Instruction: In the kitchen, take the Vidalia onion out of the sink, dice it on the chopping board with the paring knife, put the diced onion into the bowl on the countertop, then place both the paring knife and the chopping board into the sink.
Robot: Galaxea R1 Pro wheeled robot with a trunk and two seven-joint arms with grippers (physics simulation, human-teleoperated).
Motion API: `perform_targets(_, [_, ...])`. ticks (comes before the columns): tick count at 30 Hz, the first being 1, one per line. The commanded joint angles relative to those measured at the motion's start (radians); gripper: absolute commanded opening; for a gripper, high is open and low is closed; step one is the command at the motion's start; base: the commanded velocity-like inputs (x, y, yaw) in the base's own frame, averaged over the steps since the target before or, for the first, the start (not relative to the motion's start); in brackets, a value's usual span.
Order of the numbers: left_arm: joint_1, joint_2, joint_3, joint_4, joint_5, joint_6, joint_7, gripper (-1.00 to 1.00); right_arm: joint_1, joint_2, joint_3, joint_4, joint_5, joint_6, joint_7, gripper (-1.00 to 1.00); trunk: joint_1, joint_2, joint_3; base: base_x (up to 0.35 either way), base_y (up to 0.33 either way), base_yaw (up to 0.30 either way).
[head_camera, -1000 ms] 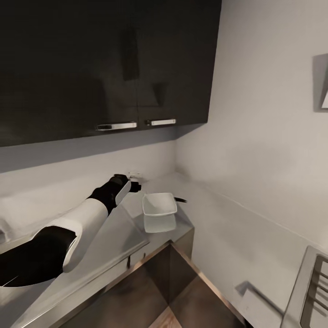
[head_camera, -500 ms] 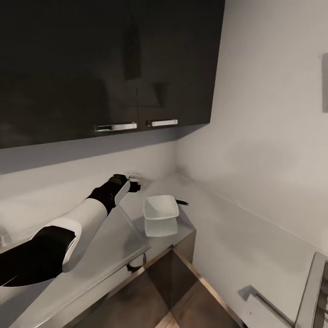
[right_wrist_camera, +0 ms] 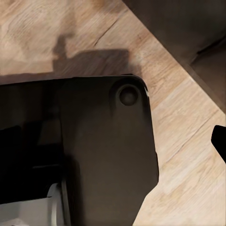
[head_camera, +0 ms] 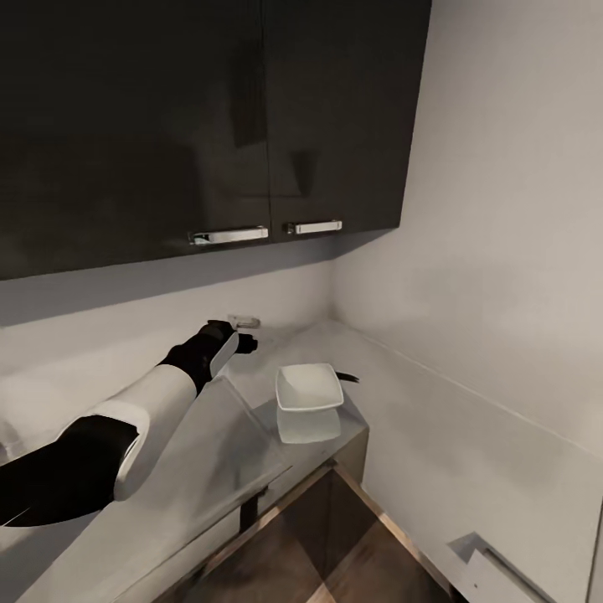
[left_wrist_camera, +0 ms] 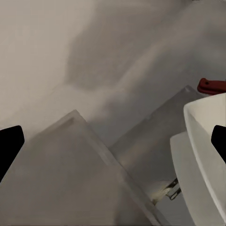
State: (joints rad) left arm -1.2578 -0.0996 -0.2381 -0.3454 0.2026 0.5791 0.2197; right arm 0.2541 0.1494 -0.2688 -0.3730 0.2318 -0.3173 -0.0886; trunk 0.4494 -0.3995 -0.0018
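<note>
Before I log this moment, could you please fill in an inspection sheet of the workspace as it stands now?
Surface: grey countertop running into a corner, with a thin light-wood front edge.
Job's things: white squarish bowl sits on the countertop near the corner; a small dark item, possibly the paring knife, lies just behind it, too small to confirm.
Clutter: nothing seen.
Grippers: left gripper hangs above the countertop beside the bowl, fingers apart, holding nothing; right gripper cannot be judged, only one dark fingertip over the wood floor.
Cables: nothing seen.
Surroundings: glossy dark cabinets with metal handles above, pale walls.
</note>
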Motion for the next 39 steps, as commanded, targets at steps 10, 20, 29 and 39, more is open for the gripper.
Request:
perform_targets(10, [0.000,0.000,-0.007,-0.001,0.011,0.004,0.007,1.00,0.001,0.001,-0.003,-0.001,0.010,-0.003,0.000,1.00,0.001,-0.001,0.000,0.129,0.001,0.000])
perform_targets(20, [0.000,0.000,-0.007,-0.001,0.011,0.004,0.007,1.00,0.001,0.001,-0.004,-0.001,0.010,-0.006,0.045,1.00,0.001,-0.001,0.000,0.006,0.000,0.000])
perform_targets(29, [0.000,0.000,-0.007,-0.001,0.011,0.004,0.007,1.00,0.001,0.001,-0.006,-0.001,0.011,-0.003,0.054,1.00,0.001,-0.001,0.000,0.000,0.000,0.000])
perform_targets(39, [0.000,0.000,-0.007,-0.001,0.011,0.004,0.007,1.00,0.001,0.001,-0.009,-0.001,0.011,-0.002,0.050,1.00,0.001,-0.001,0.000,0.087,0.000,0.000])
